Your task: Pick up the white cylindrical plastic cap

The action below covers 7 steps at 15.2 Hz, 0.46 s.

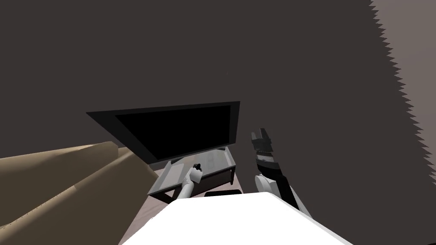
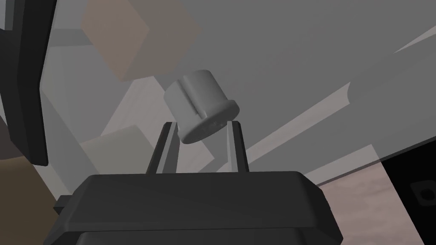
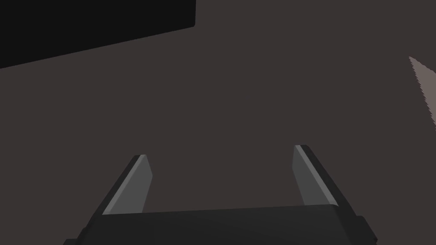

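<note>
Left gripper (image 2: 203, 127): jaws narrow, closed on the cap (image 2: 199, 100) at its flanged end, one tip on each side of the flange. The cap is a short, pale grey-white cylinder, tilted, with its plain end pointing away from the gripper. Behind it is the glossy grey top of the table (image 2: 298, 64). Cannot tell whether the cap touches the top or hangs clear.

Edges and room, head view:
- The left gripper (image 1: 196, 166) is over the table (image 1: 170, 178), about midway along it, just in front of the TV (image 1: 179, 132) standing at the back.
- The sofa (image 1: 64, 183) runs close beside the table's left end.
- The table's front edge and right end face open floor (image 2: 370, 200).
- The right gripper (image 1: 260, 133) is raised to the right of the TV, well apart from the table, before a dark wall (image 1: 319, 64).

View differences:
- The left wrist view gives the cap and the grip plainly. In the head view the cap is too small to pick out at the gripper.
- The right wrist view gives the right gripper (image 3: 221, 178): jaws wide, nothing between them.

Hidden or unclear:
- A dark upright edge (image 2: 25, 85) beside the left gripper is cut off by the frame. Cannot name it.
- A black shape (image 2: 415, 189) on the floor past the table's edge is also cut off.
- Faint tan and grey patches on the table top are things seen through it.
</note>
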Available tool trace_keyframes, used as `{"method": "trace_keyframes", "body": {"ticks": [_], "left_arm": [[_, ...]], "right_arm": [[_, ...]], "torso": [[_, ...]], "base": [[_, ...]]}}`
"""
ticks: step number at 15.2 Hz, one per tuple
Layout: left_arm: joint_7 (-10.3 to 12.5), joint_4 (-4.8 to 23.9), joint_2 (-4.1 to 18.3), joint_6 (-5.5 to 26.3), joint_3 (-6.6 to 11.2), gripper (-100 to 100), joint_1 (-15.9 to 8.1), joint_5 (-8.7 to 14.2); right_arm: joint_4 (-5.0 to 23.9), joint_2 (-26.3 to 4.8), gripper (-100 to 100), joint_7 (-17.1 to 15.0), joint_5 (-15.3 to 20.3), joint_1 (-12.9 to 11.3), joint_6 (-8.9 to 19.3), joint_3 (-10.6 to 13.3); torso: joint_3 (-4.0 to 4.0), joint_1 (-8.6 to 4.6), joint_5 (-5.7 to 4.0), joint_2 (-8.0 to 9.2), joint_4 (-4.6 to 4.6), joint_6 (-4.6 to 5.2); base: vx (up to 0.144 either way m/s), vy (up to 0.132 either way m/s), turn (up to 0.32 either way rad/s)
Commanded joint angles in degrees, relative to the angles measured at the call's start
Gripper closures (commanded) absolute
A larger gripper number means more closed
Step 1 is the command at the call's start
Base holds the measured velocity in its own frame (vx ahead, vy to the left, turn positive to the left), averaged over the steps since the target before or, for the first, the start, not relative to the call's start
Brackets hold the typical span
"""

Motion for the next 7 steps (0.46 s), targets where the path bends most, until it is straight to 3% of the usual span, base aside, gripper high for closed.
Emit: {"method": "trace_keyframes", "body": {"ticks": [1, 6, 7], "left_arm": [[0.0, 0.0, 0.0, 0.0, 0.0, 100, 0.0, 0.0], [0.6, -1.2, -0.8, 3.8, -0.59, 100, -1.6, -0.2], [0.3, -0.9, -0.5, 2.7, -0.44, 100, -1.2, 0.0]], "right_arm": [[0.0, 0.0, 0, 0.0, 0.0, 0.0, 0.0, 0.0], [0.0, 0.0, 0, 0.0, 0.0, 0.0, 0.0, 0.0], [0.0, 0.0, 0, 0.0, 0.0, 0.0, 0.0, 0.0]], "torso": [[0.0, 0.0, 0.0, 0.0, 0.0, 0.0], [0.07, 0.07, 0.02, 0.09, 0.05, 0.02], [0.08, 0.08, 0.02, 0.11, 0.06, 0.01]], "base": [[0.0, 0.0, 0.0], [-0.016, 0.022, -0.064], [-0.011, 0.015, -0.043]]}}
